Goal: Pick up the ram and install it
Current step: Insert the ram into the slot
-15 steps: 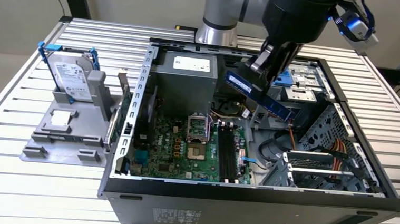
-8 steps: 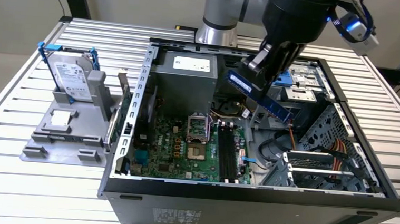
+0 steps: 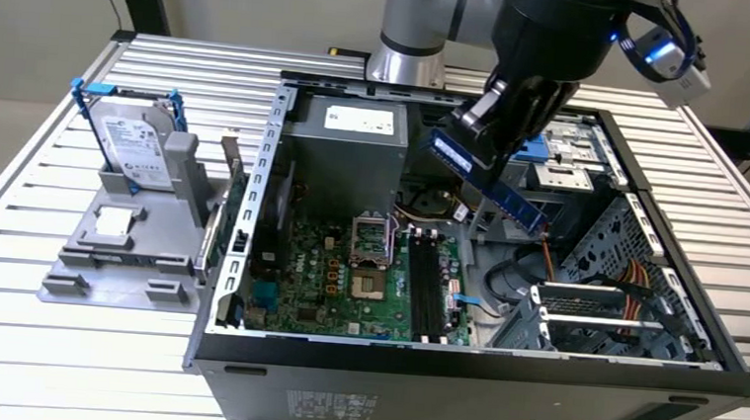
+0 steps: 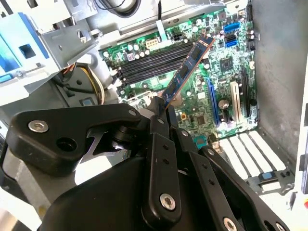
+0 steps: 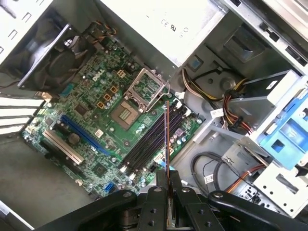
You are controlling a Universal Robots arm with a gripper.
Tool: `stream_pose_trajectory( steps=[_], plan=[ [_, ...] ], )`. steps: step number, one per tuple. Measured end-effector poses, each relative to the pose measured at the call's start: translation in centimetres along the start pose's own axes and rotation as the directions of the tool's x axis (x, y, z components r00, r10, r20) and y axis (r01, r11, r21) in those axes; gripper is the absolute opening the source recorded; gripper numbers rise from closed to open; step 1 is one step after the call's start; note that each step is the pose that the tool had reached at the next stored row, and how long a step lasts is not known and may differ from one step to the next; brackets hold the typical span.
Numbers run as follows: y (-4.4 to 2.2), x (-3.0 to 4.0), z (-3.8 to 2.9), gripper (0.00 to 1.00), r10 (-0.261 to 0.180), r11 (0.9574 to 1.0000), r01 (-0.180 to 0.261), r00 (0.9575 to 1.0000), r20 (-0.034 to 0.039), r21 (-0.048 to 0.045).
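Note:
My gripper (image 3: 484, 128) is shut on the ram (image 3: 486, 175), a long blue-green stick with a pale label. It hangs tilted in the air over the open computer case (image 3: 470, 360). In the second wrist view the ram (image 4: 186, 68) sticks out from the black fingers (image 4: 158, 111) over the green motherboard (image 4: 226, 67) and the dark memory slots (image 4: 154, 57). In the first wrist view the ram (image 5: 167, 139) shows edge-on in my gripper (image 5: 167, 179), above the memory slots (image 5: 153, 140). The slots (image 3: 429, 288) lie below the ram and nearer the case's front.
A silver hard drive with blue handles (image 3: 135, 144) stands in a grey holder (image 3: 121, 252) at the exterior view's left. Inside the case are the grey power supply (image 3: 346, 158), the processor socket (image 3: 370, 239), cables (image 3: 608, 281) and a blue drive bay (image 5: 284, 139).

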State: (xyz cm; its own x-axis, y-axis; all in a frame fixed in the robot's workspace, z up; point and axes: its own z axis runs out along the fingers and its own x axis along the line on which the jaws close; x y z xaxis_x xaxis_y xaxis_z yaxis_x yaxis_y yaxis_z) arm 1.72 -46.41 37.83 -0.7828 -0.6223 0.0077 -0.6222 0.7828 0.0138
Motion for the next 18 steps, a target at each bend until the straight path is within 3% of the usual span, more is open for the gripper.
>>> stream_pose_trajectory(
  steps=[18],
  plan=[
    [0.0,0.0,0.01,0.0,0.117,0.9932,-0.117,0.9932,0.0016,-0.0011]
  ],
)
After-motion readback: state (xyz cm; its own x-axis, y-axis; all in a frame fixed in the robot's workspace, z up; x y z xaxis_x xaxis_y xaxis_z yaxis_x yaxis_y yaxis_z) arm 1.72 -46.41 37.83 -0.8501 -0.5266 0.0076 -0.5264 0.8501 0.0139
